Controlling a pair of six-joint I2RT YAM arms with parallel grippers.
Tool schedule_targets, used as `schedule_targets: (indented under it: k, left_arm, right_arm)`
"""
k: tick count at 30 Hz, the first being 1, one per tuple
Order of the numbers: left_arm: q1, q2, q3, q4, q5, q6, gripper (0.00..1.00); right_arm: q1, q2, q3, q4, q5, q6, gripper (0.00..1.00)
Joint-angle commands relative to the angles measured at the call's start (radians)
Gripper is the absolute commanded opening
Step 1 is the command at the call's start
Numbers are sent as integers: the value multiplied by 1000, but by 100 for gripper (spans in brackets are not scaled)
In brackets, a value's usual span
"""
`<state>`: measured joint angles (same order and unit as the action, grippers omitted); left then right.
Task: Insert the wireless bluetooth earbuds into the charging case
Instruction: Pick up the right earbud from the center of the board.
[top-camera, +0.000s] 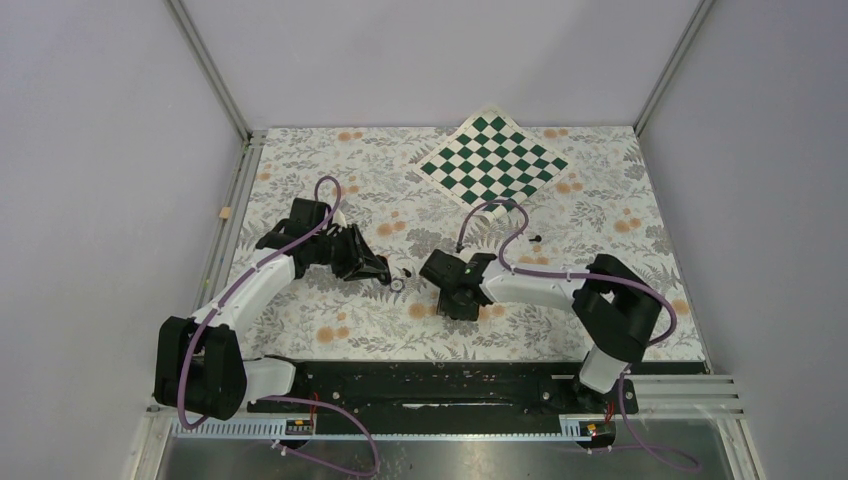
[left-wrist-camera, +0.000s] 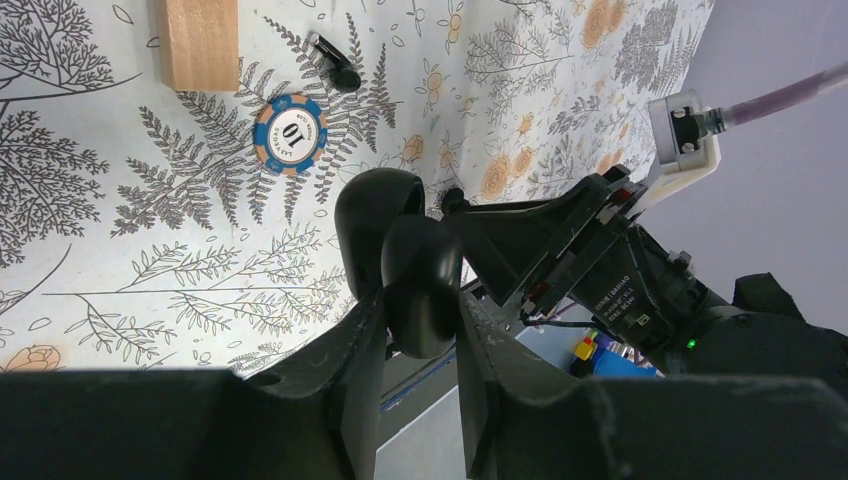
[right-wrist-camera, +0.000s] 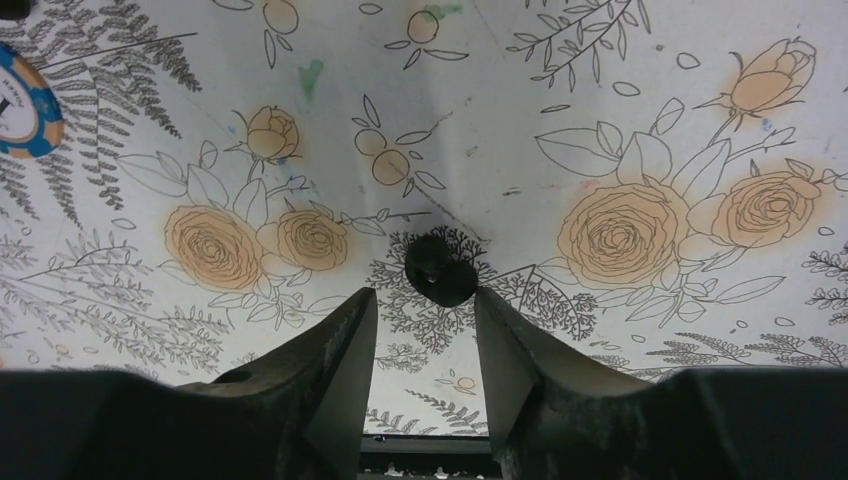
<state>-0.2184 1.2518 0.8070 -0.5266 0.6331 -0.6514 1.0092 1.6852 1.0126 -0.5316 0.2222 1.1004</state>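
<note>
My left gripper (left-wrist-camera: 420, 300) is shut on the charging case (left-wrist-camera: 415, 265), a glossy black pebble held off the table. Its two rounded halves show one behind the other, and its inside faces away from the camera. One earbud (left-wrist-camera: 335, 65), black with a short stem, lies on the floral cloth beyond a poker chip. Another earbud (right-wrist-camera: 440, 268) lies on the cloth just past the tips of my right gripper (right-wrist-camera: 425, 295), which is open, with nothing between its fingers. In the top view the left gripper (top-camera: 384, 272) and right gripper (top-camera: 434, 268) nearly meet at mid-table.
A blue and orange poker chip (left-wrist-camera: 290, 135) lies near the stemmed earbud, beside a wooden block (left-wrist-camera: 200, 40). The chip (right-wrist-camera: 22, 100) also shows at the right wrist view's left edge. A green chessboard mat (top-camera: 492, 158) lies at the back. Walls close in on three sides of the table.
</note>
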Motion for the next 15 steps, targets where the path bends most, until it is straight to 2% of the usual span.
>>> schedule_targets:
  k: [1, 7, 15]
  left_arm:
    - [-1, -15, 5, 45, 33, 5, 0]
    - [-1, -10, 6, 44, 35, 7, 0]
    - [-1, -6, 3, 55, 40, 5, 0]
  right_arm:
    - [12, 47, 71, -108, 98, 30, 46]
    - [10, 87, 97, -193, 193, -39, 42]
    - [-33, -33, -19, -187, 222, -178, 42]
